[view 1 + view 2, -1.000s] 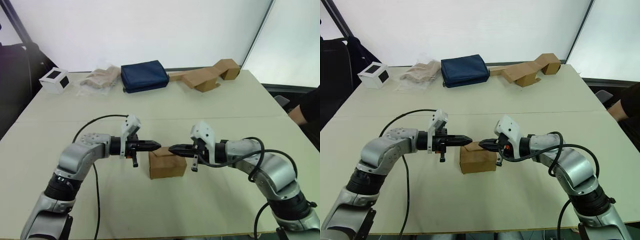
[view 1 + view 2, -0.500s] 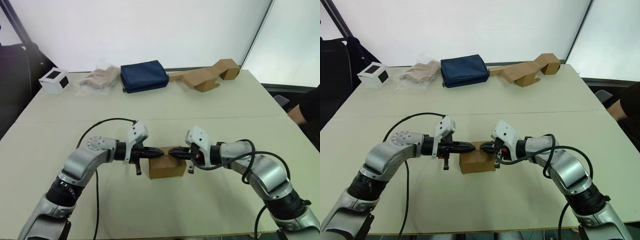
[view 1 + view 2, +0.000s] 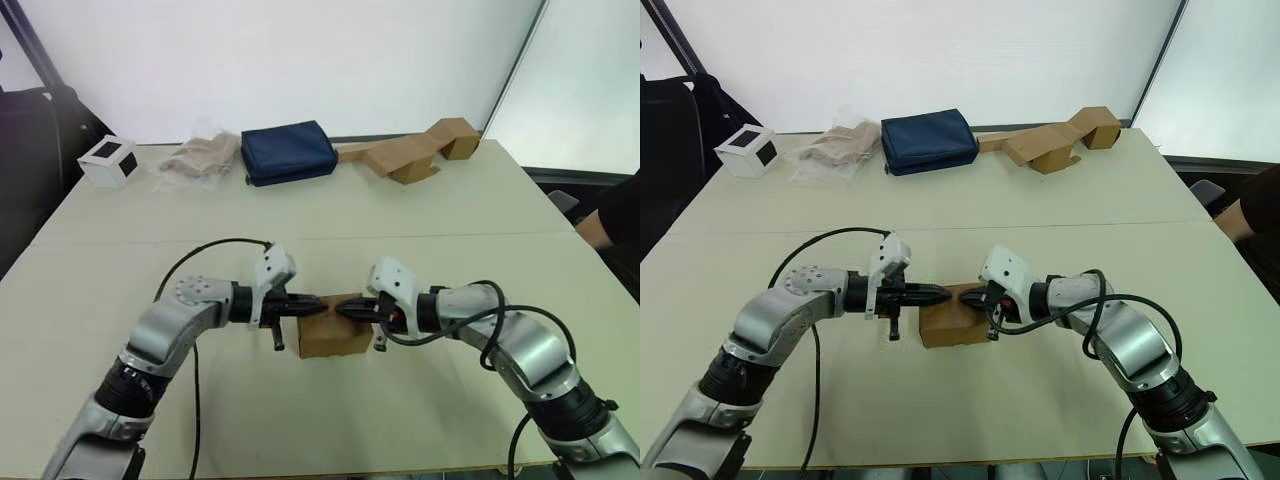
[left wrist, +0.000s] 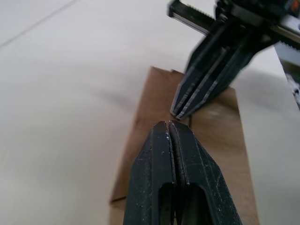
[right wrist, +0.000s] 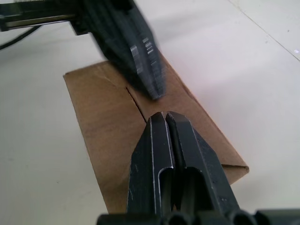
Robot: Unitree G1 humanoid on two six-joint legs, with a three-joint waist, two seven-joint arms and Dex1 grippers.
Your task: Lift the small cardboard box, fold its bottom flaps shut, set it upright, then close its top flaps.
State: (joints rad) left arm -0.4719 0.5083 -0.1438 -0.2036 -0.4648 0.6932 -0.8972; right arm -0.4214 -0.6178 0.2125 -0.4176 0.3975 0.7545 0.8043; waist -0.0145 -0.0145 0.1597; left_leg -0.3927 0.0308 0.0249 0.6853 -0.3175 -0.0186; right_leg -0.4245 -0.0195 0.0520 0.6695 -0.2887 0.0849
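Observation:
The small cardboard box (image 3: 334, 338) stands on the table (image 3: 420, 230) between my arms, its top flaps lying flat with a seam (image 5: 136, 105) across the top. My left gripper (image 3: 319, 308) is shut, its tip over the box's top from the left. From the right, my right gripper (image 3: 342, 310) is also shut, its tip nearly meeting the left one above the seam. The left wrist view has the left gripper (image 4: 168, 124) on the brown top (image 4: 215, 140) with the right fingers (image 4: 206, 79) just beyond. I cannot tell whether the tips touch the cardboard.
Along the table's far edge lie a small white cube with black squares (image 3: 108, 160), a clear bag of beige material (image 3: 203, 155), a navy pouch (image 3: 289, 151) and a larger folded cardboard piece (image 3: 410, 155). A person's dark sleeve (image 3: 622, 215) shows at the right.
Both shut grippers have come down slightly, their tips still nearly meeting over the box's top. The box has stayed in place.

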